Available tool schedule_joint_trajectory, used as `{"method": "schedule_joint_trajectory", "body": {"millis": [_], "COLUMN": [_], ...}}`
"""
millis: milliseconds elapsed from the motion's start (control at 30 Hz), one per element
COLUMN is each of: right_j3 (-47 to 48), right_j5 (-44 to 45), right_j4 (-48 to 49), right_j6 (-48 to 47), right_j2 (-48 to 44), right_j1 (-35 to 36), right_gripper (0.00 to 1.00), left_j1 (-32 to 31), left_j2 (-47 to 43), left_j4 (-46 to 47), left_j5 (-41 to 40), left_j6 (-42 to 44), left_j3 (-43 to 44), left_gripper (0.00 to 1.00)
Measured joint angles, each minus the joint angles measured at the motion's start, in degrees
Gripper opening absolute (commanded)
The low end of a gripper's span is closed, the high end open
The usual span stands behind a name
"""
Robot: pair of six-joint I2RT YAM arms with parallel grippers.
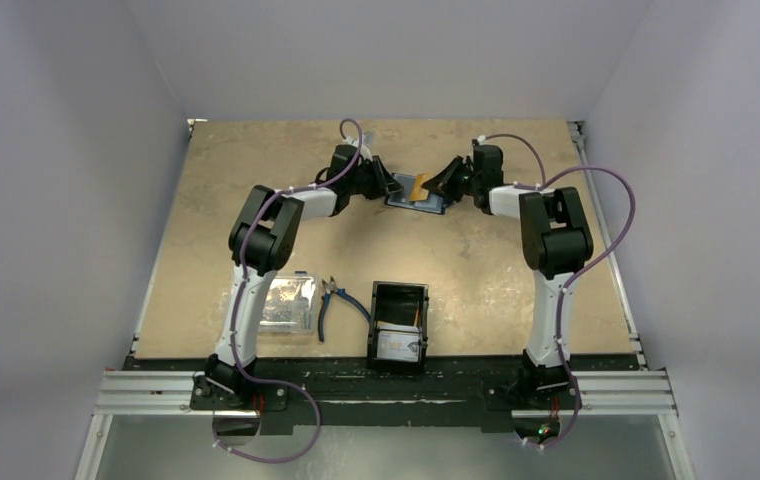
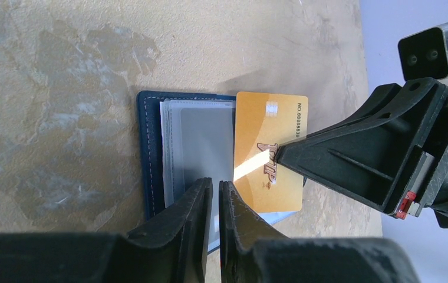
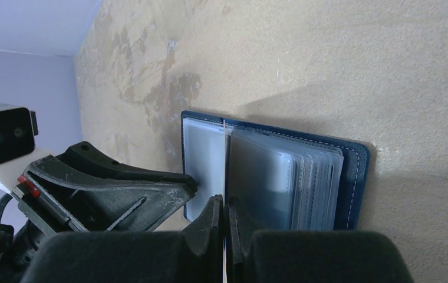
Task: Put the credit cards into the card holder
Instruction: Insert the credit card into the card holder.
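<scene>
The navy card holder (image 1: 426,206) lies open at the far middle of the table, its clear sleeves (image 3: 280,177) fanned upward. My right gripper (image 1: 442,184) is shut on an orange-yellow credit card (image 2: 269,124), holding it by one edge over the holder's right half (image 2: 151,153). In the right wrist view that card is a thin edge-on line (image 3: 224,135) above the sleeves. My left gripper (image 2: 216,186) sits at the holder's left edge over a grey sleeve, its jaws almost together with a thin slit between them. A pale card (image 1: 399,345) lies in the black tray.
The black open-topped tray (image 1: 397,300) stands near the front edge between the arm bases. To its left lie blue-handled pliers (image 1: 334,300) and a clear plastic box (image 1: 289,303). Grey walls close in the table on three sides.
</scene>
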Motion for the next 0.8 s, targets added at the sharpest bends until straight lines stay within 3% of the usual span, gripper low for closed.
{"method": "schedule_joint_trajectory", "body": {"millis": [800], "right_j3": [-1.46], "right_j5": [-1.25], "right_j4": [1.66], "right_j6": [2.58], "right_j2": [0.35], "right_j1": [-0.22], "right_gripper": [0.00], "left_j1": [0.00], "left_j2": [0.00], "left_j4": [1.22], "left_j5": [-0.04], "left_j6": [-0.04], "left_j3": [-0.61], "left_gripper": [0.14]}}
